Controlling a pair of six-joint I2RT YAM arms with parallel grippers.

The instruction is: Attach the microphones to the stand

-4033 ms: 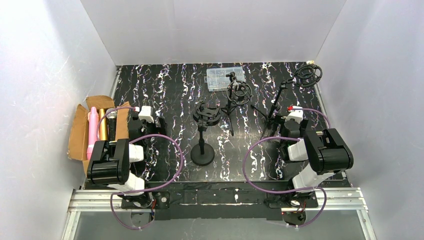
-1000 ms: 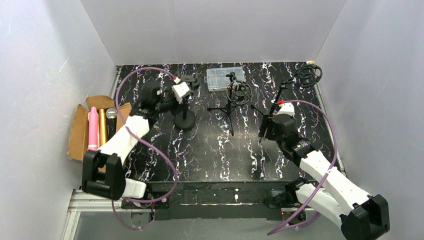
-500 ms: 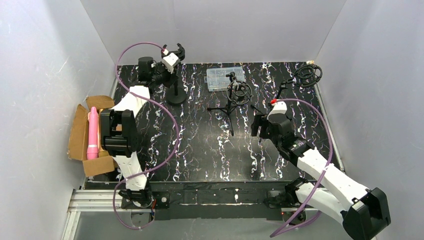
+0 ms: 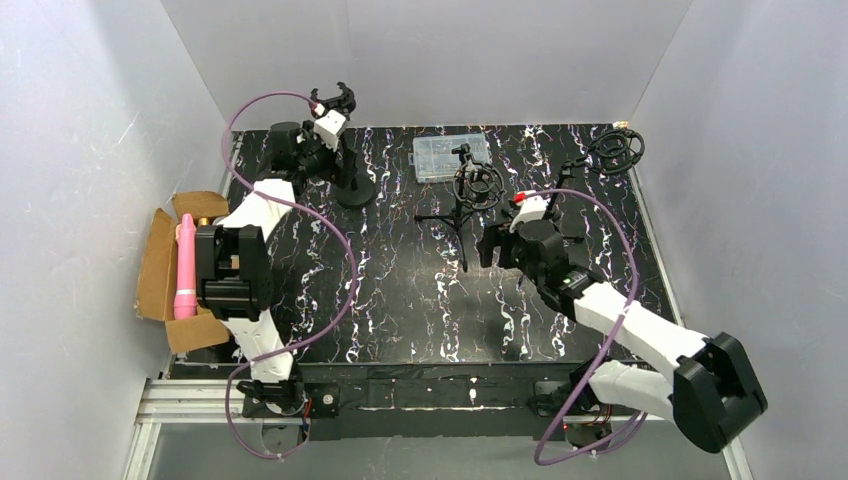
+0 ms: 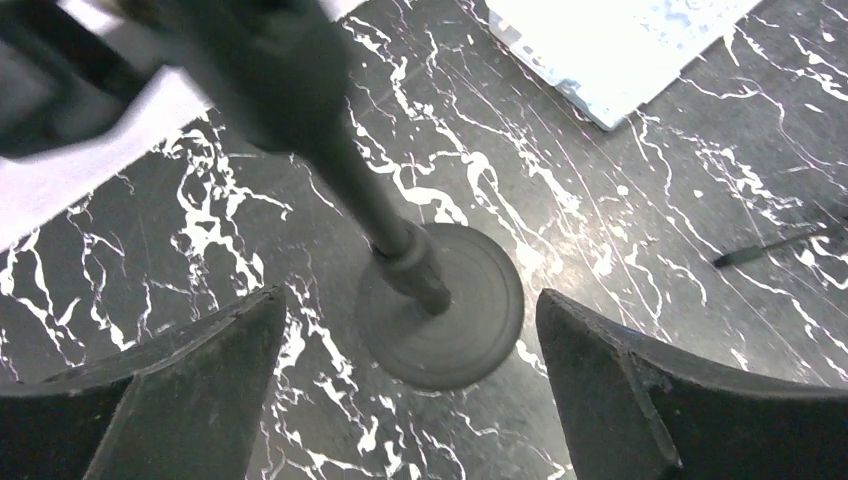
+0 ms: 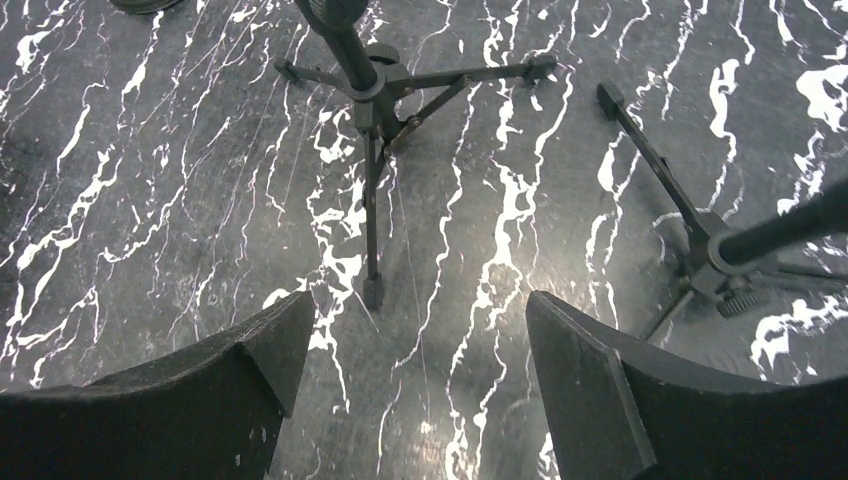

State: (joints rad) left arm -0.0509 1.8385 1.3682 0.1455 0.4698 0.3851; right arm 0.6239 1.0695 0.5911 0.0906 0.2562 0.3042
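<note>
Overhead: pink microphone (image 4: 186,268) lying in cardboard box (image 4: 155,262) at far left, close beside the left arm; round-base stand (image 4: 355,188) at rear left; tripod stand (image 4: 466,195) near the middle, clear case (image 4: 447,155) behind. Left wrist: left gripper (image 5: 410,300) spread wide, gripping nothing; stand's round base below, between the fingers (image 5: 170,390). Right wrist: right gripper (image 6: 417,300) apart and empty; tripod feet on marbled table (image 6: 150,200) ahead.

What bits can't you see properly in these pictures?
- Box, top view: the left arm covers its right half; only the pink microphone shows clearly.
- Round-base stand, left wrist view: its top is a blur, too near the camera.
- Clear case, top view: contents too small.
- Tripod, right wrist view: top cut off by the edge.
</note>
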